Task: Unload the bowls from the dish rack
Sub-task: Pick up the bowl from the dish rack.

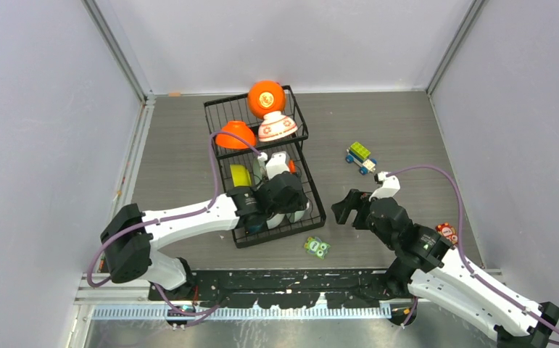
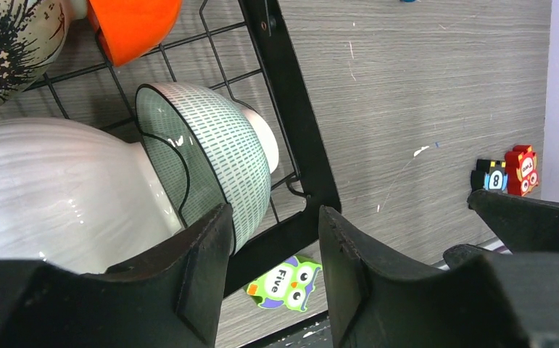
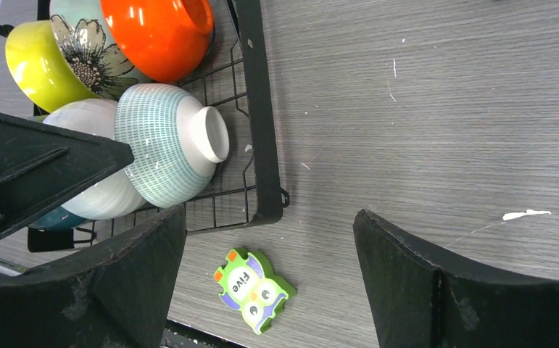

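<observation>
Left claw: reaches into the near section of the dish rack, jaws about half apart and empty, only the rack's frame, tabletop and owl tile showing between them; one finger lies close beside the mint-patterned bowl, probably lining up a grasp on it. Dish rack: left of centre on the tabletop, all bowls inside it, none unloaded. Near section: lime bowl, floral bowl, orange bowl, white bowl and the mint-patterned bowl, stood on edge and packed against one another between the wire dividers, so each props up the next. Far section: two more orange bowls and a red-patterned white bowl. Owl tile: flat on the tabletop just off the rack's near corner. Right claw: jaws wide, empty, hanging over bare tabletop right of the rack, apparently kept clear of the left arm. Toy truck: farther back, right of the rack.
</observation>
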`<action>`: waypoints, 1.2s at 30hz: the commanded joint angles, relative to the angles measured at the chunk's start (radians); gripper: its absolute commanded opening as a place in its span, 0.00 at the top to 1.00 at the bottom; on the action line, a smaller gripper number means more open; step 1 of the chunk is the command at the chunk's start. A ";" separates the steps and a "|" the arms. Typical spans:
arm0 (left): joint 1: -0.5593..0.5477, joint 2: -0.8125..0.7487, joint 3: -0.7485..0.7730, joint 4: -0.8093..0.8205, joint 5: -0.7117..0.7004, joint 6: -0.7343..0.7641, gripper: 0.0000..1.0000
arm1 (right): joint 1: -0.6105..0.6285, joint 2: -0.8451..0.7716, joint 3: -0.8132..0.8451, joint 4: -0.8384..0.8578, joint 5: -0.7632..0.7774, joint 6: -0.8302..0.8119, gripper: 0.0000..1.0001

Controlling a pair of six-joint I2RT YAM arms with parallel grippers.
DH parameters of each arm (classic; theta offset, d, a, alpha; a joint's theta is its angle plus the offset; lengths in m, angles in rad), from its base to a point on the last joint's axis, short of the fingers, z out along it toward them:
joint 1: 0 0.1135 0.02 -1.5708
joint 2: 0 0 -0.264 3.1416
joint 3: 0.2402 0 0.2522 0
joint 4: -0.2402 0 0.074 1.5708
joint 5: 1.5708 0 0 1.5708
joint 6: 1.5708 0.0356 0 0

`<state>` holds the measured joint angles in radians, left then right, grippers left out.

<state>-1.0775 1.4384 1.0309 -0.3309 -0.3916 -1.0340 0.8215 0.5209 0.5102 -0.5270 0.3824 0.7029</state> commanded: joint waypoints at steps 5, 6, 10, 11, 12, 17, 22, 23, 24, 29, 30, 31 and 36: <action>0.008 -0.035 -0.023 0.012 -0.008 -0.021 0.42 | 0.001 -0.013 -0.019 0.051 -0.005 0.021 0.11; 0.008 -0.040 -0.023 0.009 -0.009 -0.021 0.40 | 0.001 -0.012 -0.020 0.052 -0.007 0.021 0.11; 0.007 -0.053 -0.033 0.002 -0.010 -0.024 0.39 | 0.000 -0.012 -0.022 0.053 -0.007 0.026 0.11; 0.007 -0.054 -0.037 0.004 -0.008 -0.025 0.39 | 0.000 -0.013 -0.023 0.051 -0.008 0.027 0.11; 0.008 -0.055 -0.041 0.008 -0.007 -0.026 0.39 | 0.001 -0.014 -0.023 0.049 -0.009 0.027 0.11; 0.016 -0.033 -0.065 0.083 0.037 -0.021 0.47 | 0.001 -0.026 -0.031 0.048 -0.009 0.034 0.11; 0.027 0.001 -0.075 0.153 0.082 -0.021 0.54 | 0.001 -0.031 -0.035 0.046 -0.020 0.036 0.11; 0.029 0.003 -0.080 0.166 0.087 -0.021 0.55 | 0.001 -0.033 -0.035 0.047 -0.021 0.036 0.11; 0.030 0.005 -0.083 0.179 0.091 -0.021 0.55 | 0.001 -0.034 -0.037 0.048 -0.024 0.036 0.11; 0.041 0.018 -0.102 0.226 0.119 -0.020 0.60 | 0.001 -0.040 -0.053 0.065 -0.035 0.040 0.11; 0.045 0.021 -0.106 0.233 0.126 -0.023 0.60 | 0.001 -0.039 -0.057 0.070 -0.038 0.042 0.11; 0.047 0.022 -0.112 0.241 0.131 -0.026 0.61 | 0.000 -0.038 -0.060 0.072 -0.040 0.045 0.11; 0.059 0.022 -0.149 0.288 0.157 -0.036 0.64 | 0.001 -0.033 -0.065 0.081 -0.045 0.046 0.11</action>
<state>-1.0302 1.4559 0.9051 -0.1360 -0.2604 -1.0519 0.8215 0.4889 0.4446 -0.4976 0.3389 0.7326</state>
